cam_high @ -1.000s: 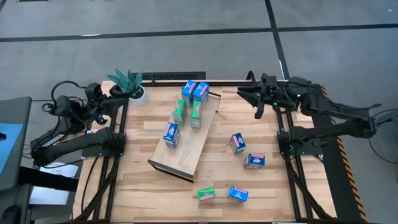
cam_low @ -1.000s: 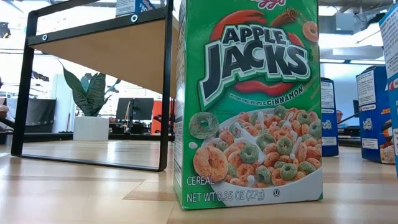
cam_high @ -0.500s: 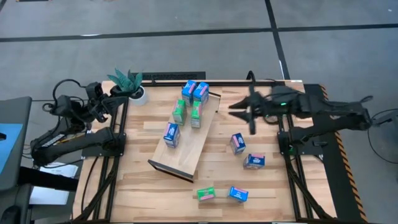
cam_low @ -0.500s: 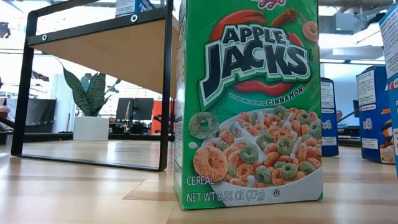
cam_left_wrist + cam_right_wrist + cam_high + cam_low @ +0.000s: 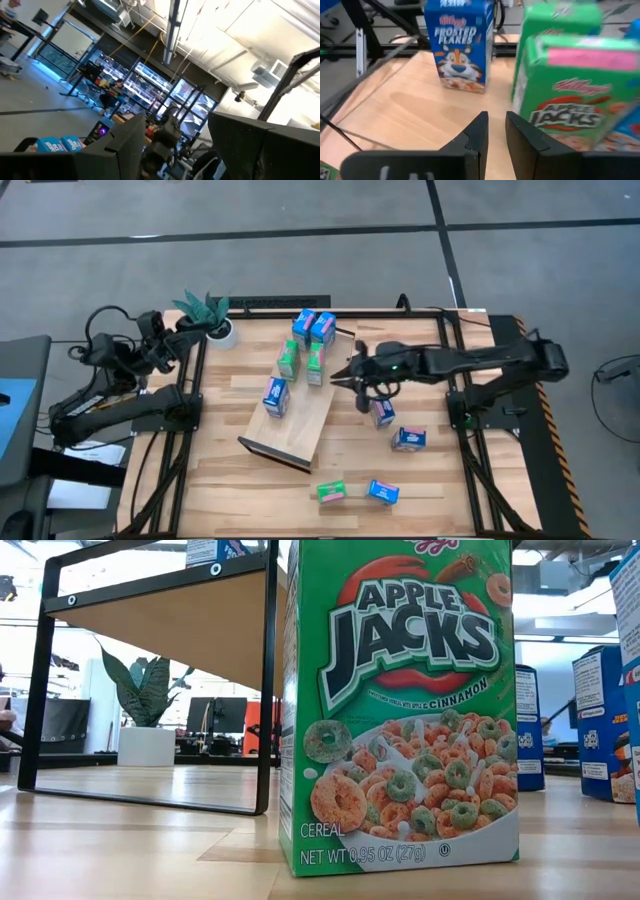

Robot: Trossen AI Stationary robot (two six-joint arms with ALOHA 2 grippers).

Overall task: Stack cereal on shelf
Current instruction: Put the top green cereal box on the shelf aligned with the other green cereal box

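Note:
The shelf point(image 5: 300, 415), a light-wood board on dark end frames, lies slantwise at the table's middle. Five cereal cartons stand on it: two blue point(image 5: 313, 326) at its far end, two green point(image 5: 302, 361) in front of them, and one blue point(image 5: 275, 395) nearer. Loose cartons lie on the table to the right: blue point(image 5: 382, 410), blue point(image 5: 408, 438), green point(image 5: 331, 491), blue point(image 5: 382, 491). My right gripper point(image 5: 342, 374) reaches in over the shelf's right edge beside the green cartons point(image 5: 560, 90), its fingers point(image 5: 479, 134) a narrow gap apart with nothing between. My left gripper point(image 5: 172, 340) waits raised at the far left, open.
A potted plant point(image 5: 210, 315) stands at the table's far left corner beside my left arm. Black frame rails point(image 5: 190, 430) run along both sides of the slatted tabletop point(image 5: 230, 480). In the low view a green carton point(image 5: 400, 710) fills the foreground, the shelf frame point(image 5: 265, 680) to its left.
My right gripper has swung from the table's far right corner toward the centre and down, ending over the shelf's right edge next to the green cartons. The cartons and the shelf have not moved.

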